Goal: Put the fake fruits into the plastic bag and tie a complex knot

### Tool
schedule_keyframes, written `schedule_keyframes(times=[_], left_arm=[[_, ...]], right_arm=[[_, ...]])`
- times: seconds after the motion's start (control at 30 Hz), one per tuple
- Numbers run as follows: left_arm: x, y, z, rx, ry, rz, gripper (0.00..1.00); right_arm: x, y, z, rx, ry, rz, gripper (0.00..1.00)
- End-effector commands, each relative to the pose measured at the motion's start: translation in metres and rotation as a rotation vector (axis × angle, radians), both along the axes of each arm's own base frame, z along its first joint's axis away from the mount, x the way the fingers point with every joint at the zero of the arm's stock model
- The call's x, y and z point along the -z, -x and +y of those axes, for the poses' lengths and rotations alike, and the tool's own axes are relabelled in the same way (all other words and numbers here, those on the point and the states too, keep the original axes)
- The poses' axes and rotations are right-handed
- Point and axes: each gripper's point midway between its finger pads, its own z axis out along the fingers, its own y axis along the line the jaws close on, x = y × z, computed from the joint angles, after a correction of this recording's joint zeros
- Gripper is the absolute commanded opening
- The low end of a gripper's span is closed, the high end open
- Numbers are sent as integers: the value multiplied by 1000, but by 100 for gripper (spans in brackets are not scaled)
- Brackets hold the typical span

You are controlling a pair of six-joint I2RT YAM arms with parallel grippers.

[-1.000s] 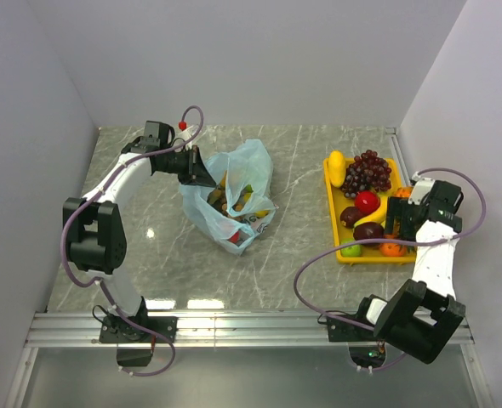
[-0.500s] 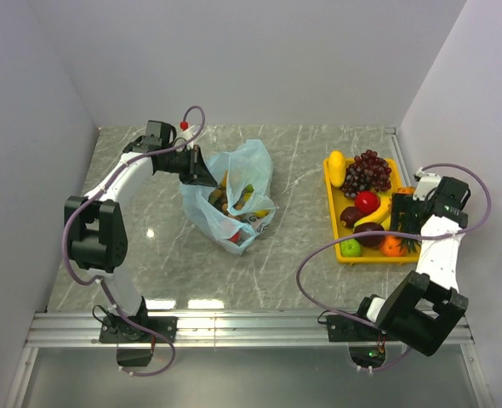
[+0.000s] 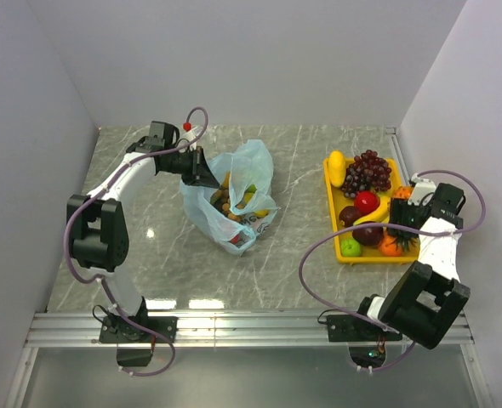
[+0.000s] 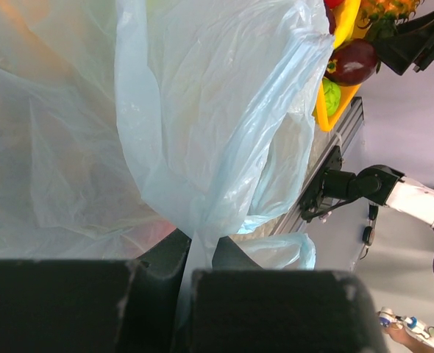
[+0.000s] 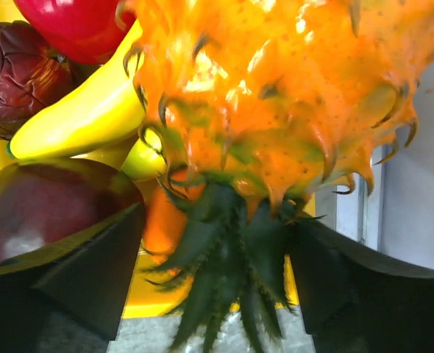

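Left wrist view: left gripper (image 4: 195, 254) clamped on a fold of the plastic bag (image 4: 202, 110). Bag sits left of centre on the table (image 3: 302, 255), fruit inside. Right gripper (image 5: 217, 220) at the tray (image 3: 328, 208), fingers spread either side of the pineapple (image 5: 276, 95) leaves.

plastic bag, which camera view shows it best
The top external view: the whole plastic bag shows there, open-mouthed with fruit inside, the left gripper at its rim. The left wrist view is filled by its blue film, pinched between the fingers. The right wrist view shows none of it.
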Motion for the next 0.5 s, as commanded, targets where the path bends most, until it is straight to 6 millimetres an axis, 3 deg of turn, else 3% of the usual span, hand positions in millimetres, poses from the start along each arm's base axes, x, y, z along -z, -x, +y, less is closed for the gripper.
schedule_keyframes(times=[0.0, 0.3, 0.33, 0.4, 0.43, 0.47], left_arm=[[-18, -11, -5, 1, 17, -60, 0], [-19, -6, -3, 9, 10, -62, 0], [-20, -5, -3, 9, 10, -63, 0], [-20, -5, -3, 11, 10, -64, 0], [-20, -5, -3, 11, 11, -64, 1], [-21, -5, -3, 11, 12, -69, 0]], right_arm=[[-9, -10, 0, -25, 11, -75, 78], [-32, -9, -3, -19, 34, -113, 47], [-33, -7, -2, -21, 32, -107, 38], [-45, -7, -2, -28, 46, -125, 31], [-47, -5, -2, -26, 48, -118, 14], [-55, -5, -3, -24, 60, -127, 7]])
